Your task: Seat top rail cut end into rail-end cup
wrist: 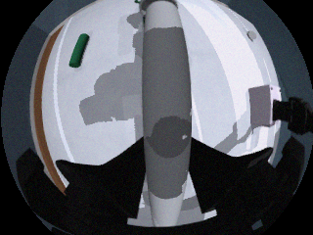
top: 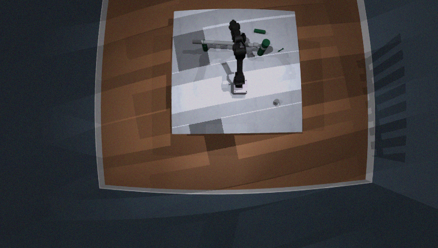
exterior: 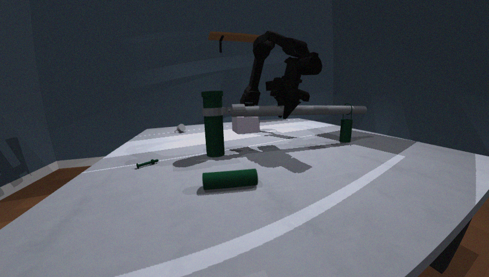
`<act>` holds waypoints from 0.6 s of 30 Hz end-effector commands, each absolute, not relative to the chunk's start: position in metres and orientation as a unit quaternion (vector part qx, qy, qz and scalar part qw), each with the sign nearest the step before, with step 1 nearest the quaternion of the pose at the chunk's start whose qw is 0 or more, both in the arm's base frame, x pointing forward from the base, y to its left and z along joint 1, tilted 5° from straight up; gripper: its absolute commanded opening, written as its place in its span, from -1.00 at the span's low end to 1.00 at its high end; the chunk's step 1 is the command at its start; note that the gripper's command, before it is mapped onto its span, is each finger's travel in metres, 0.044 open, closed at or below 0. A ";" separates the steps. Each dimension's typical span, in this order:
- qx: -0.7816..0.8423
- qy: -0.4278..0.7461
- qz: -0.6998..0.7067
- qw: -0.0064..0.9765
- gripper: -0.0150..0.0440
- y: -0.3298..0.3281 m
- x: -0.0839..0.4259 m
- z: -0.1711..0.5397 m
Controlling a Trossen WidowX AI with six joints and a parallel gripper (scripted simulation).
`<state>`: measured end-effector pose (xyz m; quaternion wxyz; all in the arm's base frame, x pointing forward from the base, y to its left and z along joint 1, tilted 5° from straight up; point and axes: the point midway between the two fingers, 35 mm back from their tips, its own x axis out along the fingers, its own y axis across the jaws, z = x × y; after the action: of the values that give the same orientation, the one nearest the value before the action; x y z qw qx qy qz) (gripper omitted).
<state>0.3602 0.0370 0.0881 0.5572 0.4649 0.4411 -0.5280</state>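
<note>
The grey top rail [top: 216, 42] [exterior: 322, 109] [wrist: 166, 73] runs roughly level above the table. Its far end passes through the wire loop on the short green post [top: 205, 47] [exterior: 345, 130]. Its other end meets the rail-end cup [exterior: 237, 109] beside the big green post [exterior: 214, 137]. How deep the rail sits in the cup cannot be told. The light brace band [exterior: 212, 111] is high on the post, a little below the post cap [top: 265, 42] [exterior: 211, 93]. My gripper [exterior: 284, 113] [wrist: 164, 137] is shut on the rail between the two posts, with a finger on each side. The arm hides it in the overhead view.
A green cylinder [top: 259, 31] [exterior: 229, 179] [wrist: 79, 50] lies beyond the rail. A small green bolt [top: 280, 49] [exterior: 147, 163] lies past the big post. A small grey cap [top: 276, 102] [exterior: 181, 128] [wrist: 251, 35] lies near the arm base [top: 239, 90] [exterior: 245, 124] [wrist: 260, 105].
</note>
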 end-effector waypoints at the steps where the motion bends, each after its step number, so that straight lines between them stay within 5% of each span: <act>1: 0.463 0.439 -0.528 0.561 -0.49 0.034 0.361 0.091; 18: 0.462 0.438 -0.528 0.562 -0.49 0.031 0.362 0.092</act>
<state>0.3603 0.0370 0.0885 0.5561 0.4641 0.4428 -0.5285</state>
